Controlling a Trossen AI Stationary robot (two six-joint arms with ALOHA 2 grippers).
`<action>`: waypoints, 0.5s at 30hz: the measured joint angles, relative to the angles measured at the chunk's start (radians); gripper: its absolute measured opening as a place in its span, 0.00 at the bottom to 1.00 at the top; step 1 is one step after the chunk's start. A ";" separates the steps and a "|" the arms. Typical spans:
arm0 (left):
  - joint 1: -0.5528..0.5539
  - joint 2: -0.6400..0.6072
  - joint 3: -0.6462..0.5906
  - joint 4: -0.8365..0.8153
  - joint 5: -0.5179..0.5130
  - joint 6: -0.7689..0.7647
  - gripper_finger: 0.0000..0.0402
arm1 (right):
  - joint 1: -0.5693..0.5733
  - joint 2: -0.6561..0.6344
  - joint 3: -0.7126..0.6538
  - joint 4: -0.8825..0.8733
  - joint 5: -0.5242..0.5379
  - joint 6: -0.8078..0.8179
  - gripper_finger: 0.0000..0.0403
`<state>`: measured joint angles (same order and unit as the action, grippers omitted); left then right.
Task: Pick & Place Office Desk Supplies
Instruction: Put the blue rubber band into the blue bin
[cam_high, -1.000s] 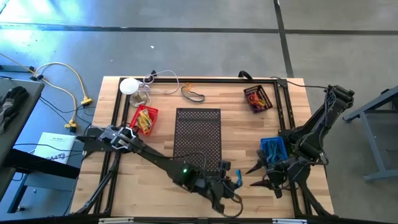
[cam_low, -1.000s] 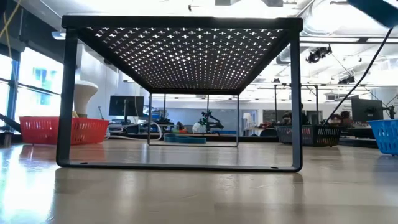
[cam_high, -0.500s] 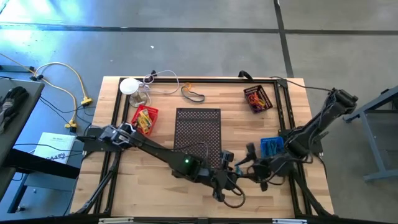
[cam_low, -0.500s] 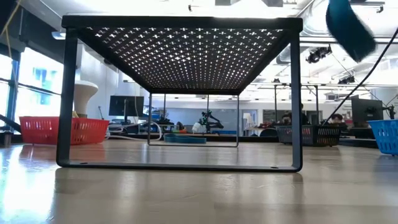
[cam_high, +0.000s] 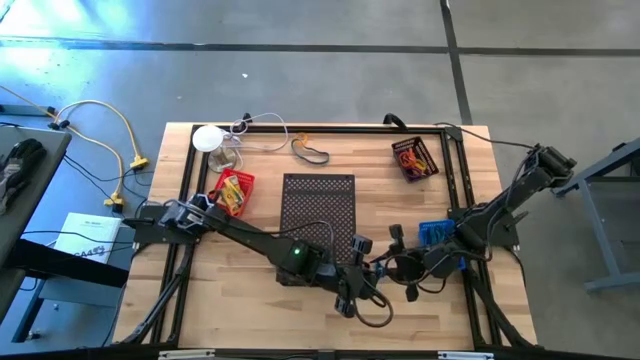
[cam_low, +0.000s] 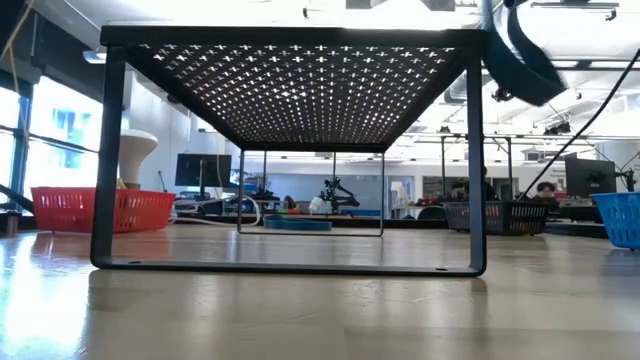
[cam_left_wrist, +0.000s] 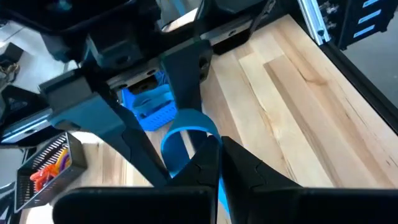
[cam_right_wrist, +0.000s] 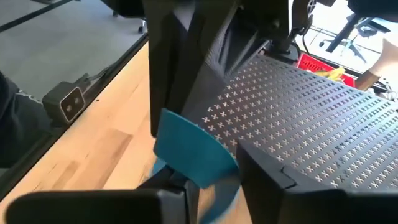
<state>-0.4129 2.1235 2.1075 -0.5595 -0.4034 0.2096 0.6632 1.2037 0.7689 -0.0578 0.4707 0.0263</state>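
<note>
We have the blue band (cam_left_wrist: 186, 134) pinched in the closed left gripper (cam_left_wrist: 214, 155) beside the rack (cam_high: 318, 215); right gripper (cam_right_wrist: 214, 168) straddles it, grip unclear; seat right firmly before left lets go.

Perforated stand (cam_high: 319, 222) blocks table's (cam_high: 260, 160) middle.

Bright, even daylight throughout. Blue-white glare at upper left of the high view; blown-out ceiling lights across the low view's top. Soft shadows. Blurred close foreground in both wrist views.
</note>
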 joint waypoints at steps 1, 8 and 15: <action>-0.001 0.000 0.000 0.000 0.003 0.000 0.00 | 0.001 0.000 0.000 0.000 0.000 -0.002 0.22; -0.012 -0.006 0.000 -0.007 0.007 0.001 0.00 | 0.002 0.000 0.000 0.003 -0.002 -0.004 0.04; -0.020 -0.006 0.000 -0.009 -0.070 0.079 0.01 | 0.002 0.000 0.000 0.002 0.001 0.004 0.01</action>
<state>-0.4326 2.1174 2.1075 -0.5686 -0.4736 0.2882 0.6647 1.2037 0.7689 -0.0554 0.4722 0.0301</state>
